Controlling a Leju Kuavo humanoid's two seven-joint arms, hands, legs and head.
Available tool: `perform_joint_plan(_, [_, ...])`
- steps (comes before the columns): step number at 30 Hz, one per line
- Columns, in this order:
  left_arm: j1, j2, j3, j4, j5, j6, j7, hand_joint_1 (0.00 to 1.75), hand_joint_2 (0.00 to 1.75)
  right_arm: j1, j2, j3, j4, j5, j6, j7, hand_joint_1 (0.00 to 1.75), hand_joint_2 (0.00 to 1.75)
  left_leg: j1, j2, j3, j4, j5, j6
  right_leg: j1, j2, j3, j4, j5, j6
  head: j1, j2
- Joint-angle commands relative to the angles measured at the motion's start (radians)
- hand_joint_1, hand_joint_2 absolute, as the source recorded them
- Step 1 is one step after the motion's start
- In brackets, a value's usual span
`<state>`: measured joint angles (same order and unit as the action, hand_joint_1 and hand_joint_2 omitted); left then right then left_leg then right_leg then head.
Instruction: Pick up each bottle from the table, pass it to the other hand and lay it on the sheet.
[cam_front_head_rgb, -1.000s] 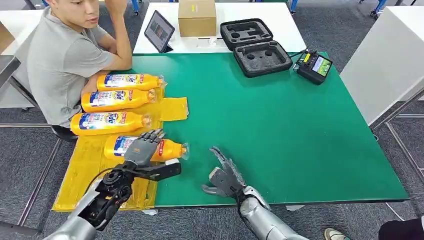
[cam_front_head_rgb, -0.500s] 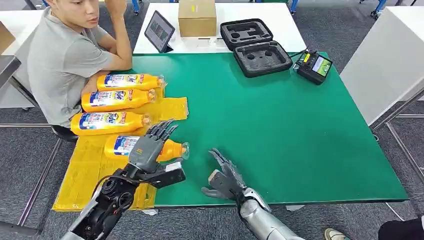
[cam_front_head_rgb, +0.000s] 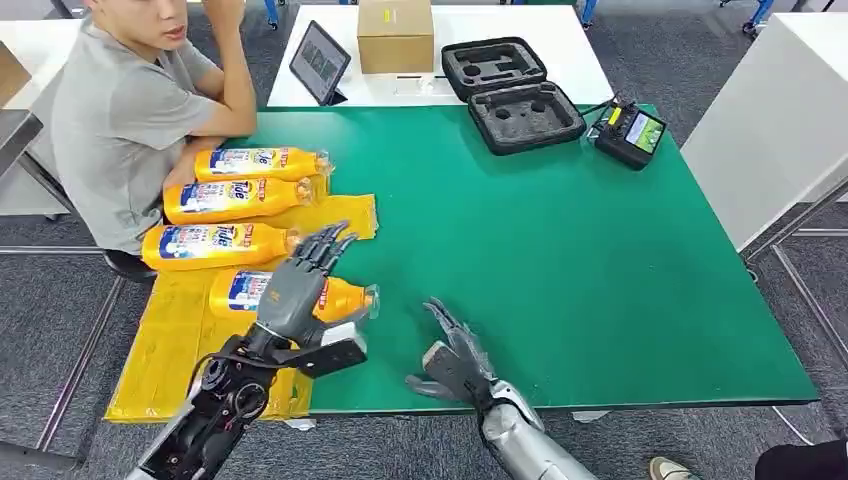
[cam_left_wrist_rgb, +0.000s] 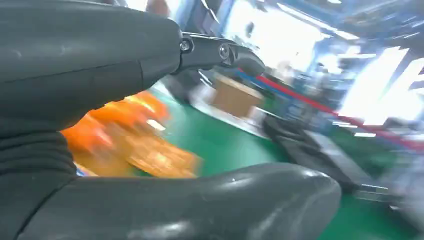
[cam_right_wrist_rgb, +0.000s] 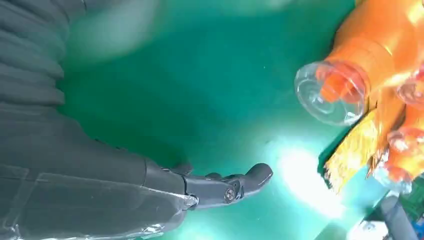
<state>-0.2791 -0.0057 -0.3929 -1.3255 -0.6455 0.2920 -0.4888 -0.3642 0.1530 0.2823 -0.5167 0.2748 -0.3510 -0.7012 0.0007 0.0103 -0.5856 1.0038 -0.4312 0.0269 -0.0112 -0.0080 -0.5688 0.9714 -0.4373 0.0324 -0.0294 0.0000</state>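
**Inspector A:** Bottles first. Four orange bottles lie on their sides on the yellow sheet (cam_front_head_rgb: 180, 340), caps toward the green table (cam_front_head_rgb: 560, 250). Farthest bottle (cam_front_head_rgb: 258, 162), second bottle (cam_front_head_rgb: 235, 198), third bottle (cam_front_head_rgb: 215, 245), nearest bottle (cam_front_head_rgb: 330, 297). None is held.

**Inspector B:** Left hand?

**Inspector A:** The left hand (cam_front_head_rgb: 295, 285) is raised over the nearest bottle, fingers spread wide and straight, holding nothing. Its fingertips (cam_front_head_rgb: 330, 240) point toward the third bottle's cap end; the nearest bottle's body passes behind the palm, with the clear cap showing just beyond the thumb side. Whether the palm touches the bottle, I cannot tell. The left wrist view is blurred; the thumb (cam_left_wrist_rgb: 210, 205) and one dark finger (cam_left_wrist_rgb: 220, 52) stand well apart there.

**Inspector B:** Right hand?

**Inspector A:** The right hand (cam_front_head_rgb: 452, 355) hovers at the table's near edge, fingers apart and slightly curved, empty. The nearest bottle's cap lies off the fingertips toward the sheet, not touching them. In the right wrist view that clear cap (cam_right_wrist_rgb: 332, 92) sits well apart from the outstretched finger (cam_right_wrist_rgb: 235, 185).

**Inspector B:** Surroundings?

**Inspector A:** A person (cam_front_head_rgb: 120, 120) sits beside the farthest bottle. Beyond the fingers: an open black foam case (cam_front_head_rgb: 510, 95), a cardboard box (cam_front_head_rgb: 395, 35), a tablet (cam_front_head_rgb: 318, 62), a handheld controller (cam_front_head_rgb: 628, 132).
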Motion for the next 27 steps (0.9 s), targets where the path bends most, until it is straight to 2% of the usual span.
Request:
perform_joint_plan(1, [0.030,-0.045,0.061,-0.035,0.263,-0.048,-0.108,0.00,1.75,0.145,-0.066,0.070,-0.501,-0.115,-0.038,0.003,0.00,1.75,0.000,-0.001,-0.001,0.000,0.000,-0.001,0.000,0.000,-0.001,0.000,0.000,-0.001,0.000,0.000])
perform_joint_plan(5, [0.079,-0.057,0.068,-0.032,0.347,-0.084,-0.156,0.00,1.75,0.228,-0.102,0.085,-0.768,-0.089,-0.130,0.003,0.00,1.75,0.000,-0.001,-0.001,0.001,-0.001,-0.001,0.000,0.001,-0.001,0.001,-0.001,-0.001,0.000,0.000])
perform_joint_plan(9, [0.098,-0.070,0.053,-0.013,0.402,-0.113,-0.174,0.00,1.75,0.290,-0.130,0.092,-0.915,-0.073,-0.213,0.003,0.00,1.75,0.001,-0.004,0.000,0.001,-0.001,-0.001,0.001,-0.002,0.001,0.000,-0.002,-0.001,0.000,0.000])
perform_joint_plan(15, [0.103,-0.075,0.043,-0.004,0.416,-0.134,-0.169,0.00,1.75,0.296,-0.130,0.094,-0.930,-0.081,-0.219,0.003,0.00,1.75,0.000,-0.002,-0.001,0.000,-0.001,-0.001,0.000,0.000,0.000,0.000,-0.001,-0.001,0.000,0.000])
perform_joint_plan(18, [0.105,-0.092,-0.018,0.056,0.424,-0.204,-0.145,0.00,1.75,0.289,-0.131,0.118,-0.946,-0.084,-0.243,0.003,0.00,1.75,0.000,-0.003,0.000,0.000,-0.001,-0.001,0.000,-0.001,0.000,0.000,-0.001,-0.001,0.000,0.000])
perform_joint_plan(21, [0.115,-0.117,-0.049,0.105,0.415,-0.193,-0.162,0.00,1.75,0.282,-0.120,0.118,-0.947,-0.106,-0.226,0.003,0.00,1.75,0.000,-0.003,0.001,-0.001,0.000,-0.001,0.000,-0.001,0.001,-0.001,-0.001,-0.001,0.000,0.000])
perform_joint_plan(23, [0.123,-0.111,-0.041,0.091,0.421,-0.171,-0.169,0.00,1.75,0.286,-0.106,0.099,-0.976,-0.156,-0.188,0.003,0.00,1.75,-0.001,-0.002,0.000,-0.001,-0.001,-0.001,0.000,0.000,0.000,-0.001,0.000,-0.001,0.000,0.000])
perform_joint_plan(27, [0.125,-0.108,-0.038,0.083,0.424,-0.168,-0.168,0.00,1.75,0.288,-0.101,0.090,-0.986,-0.160,-0.187,0.003,0.00,1.75,0.000,-0.002,0.001,0.000,-0.001,-0.002,0.000,0.001,0.001,-0.001,-0.001,-0.001,0.000,0.000])
